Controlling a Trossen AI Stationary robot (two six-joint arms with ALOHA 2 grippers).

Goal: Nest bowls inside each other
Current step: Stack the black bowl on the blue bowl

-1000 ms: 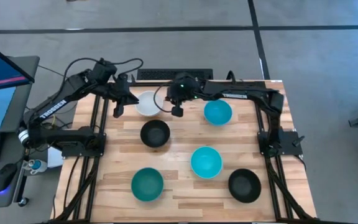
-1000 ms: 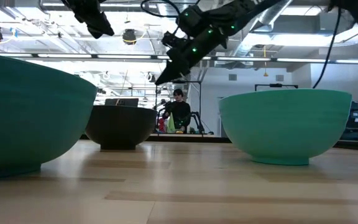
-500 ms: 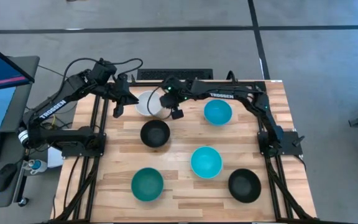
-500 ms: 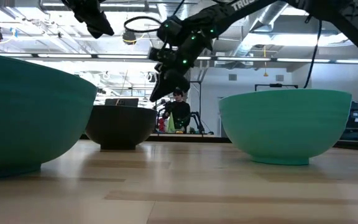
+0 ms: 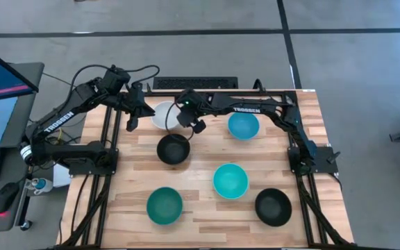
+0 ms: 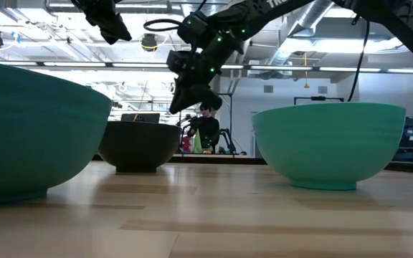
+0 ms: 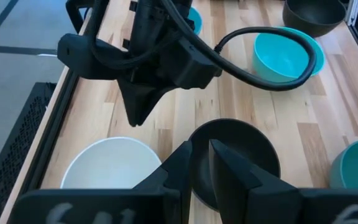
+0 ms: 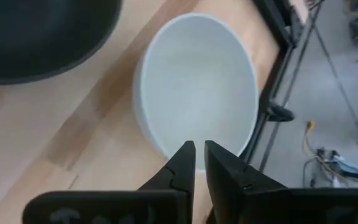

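Pale wooden planks make up the tabletop (image 5: 200,208), with a grey concrete floor around it and a person seated far off in the room behind. Six small round bowls sit apart on the planks, none nested. The plain white bowl (image 5: 164,115) is at the far edge, and the right gripper (image 5: 192,126) hangs just above its near rim, between it and a black bowl (image 5: 173,149); its two dark fingers (image 8: 182,165) stand almost together with only a thin slit between them, clasping nothing. A bright cyan-blue bowl (image 5: 243,126) lies to the right, a second cyan-blue bowl (image 5: 230,180) nearer the middle, a darker teal-green bowl (image 5: 164,205) and another black bowl (image 5: 273,207) along the near side. The left gripper (image 5: 132,117) waits raised beside the white bowl, fingers nearly closed on nothing.
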